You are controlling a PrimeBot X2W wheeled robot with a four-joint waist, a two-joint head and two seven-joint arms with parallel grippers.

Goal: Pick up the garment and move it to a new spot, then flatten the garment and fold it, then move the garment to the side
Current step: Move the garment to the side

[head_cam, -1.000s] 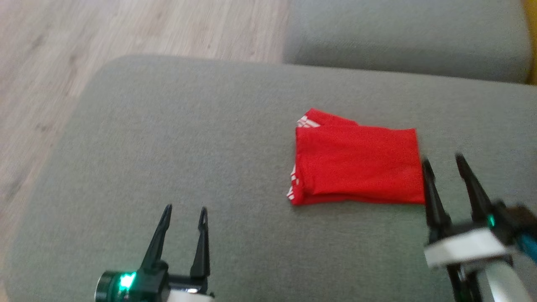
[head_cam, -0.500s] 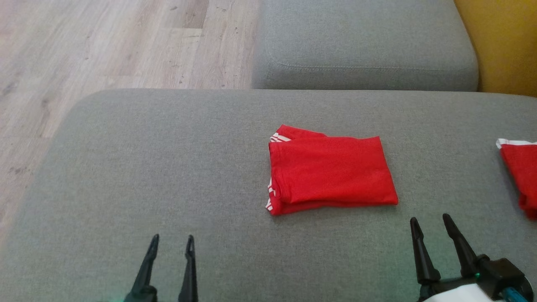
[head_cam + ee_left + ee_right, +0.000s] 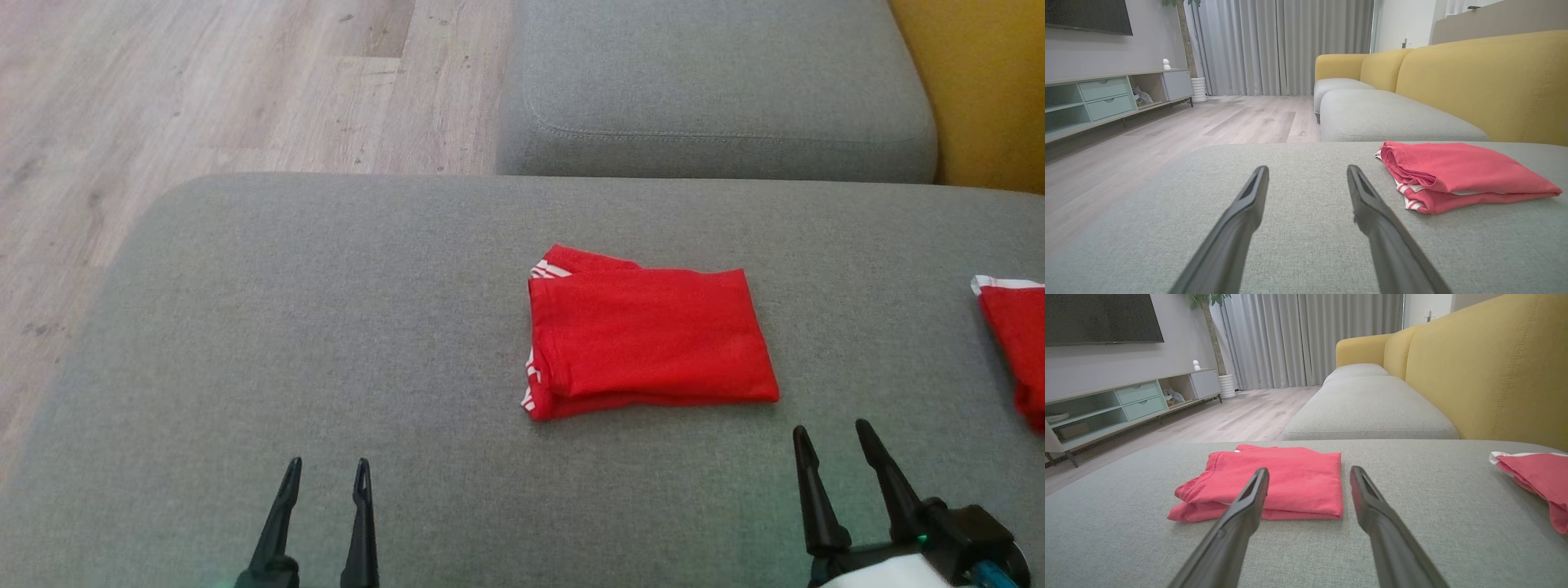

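— Room?
— Head view: plank floor [image 3: 204, 82]. Wrist views add yellow sofa back [image 3: 1486, 81], curtains [image 3: 1282, 45], TV [image 3: 1098, 318].
— Count?
— Two grey cushions: near cushion [image 3: 326, 343], far cushion [image 3: 710, 73]. Two red pieces: folded garment [image 3: 649, 335] mid near cushion, spare garment [image 3: 1016, 343] off right. Left gripper [image 3: 326, 465], right gripper [image 3: 829, 429]: both spread, empty, short of the folded one.

I see the folded garment [image 3: 649, 331] lying on the seat cushion [image 3: 326, 327], right of its middle; a second garment [image 3: 1016, 343] lies on that cushion at the far right, well apart; my left gripper [image 3: 327, 462] is before and left of the folded garment, my right gripper [image 3: 829, 427] near its front right corner; another cushion [image 3: 718, 82] lies behind, floor [image 3: 204, 82] to the left.
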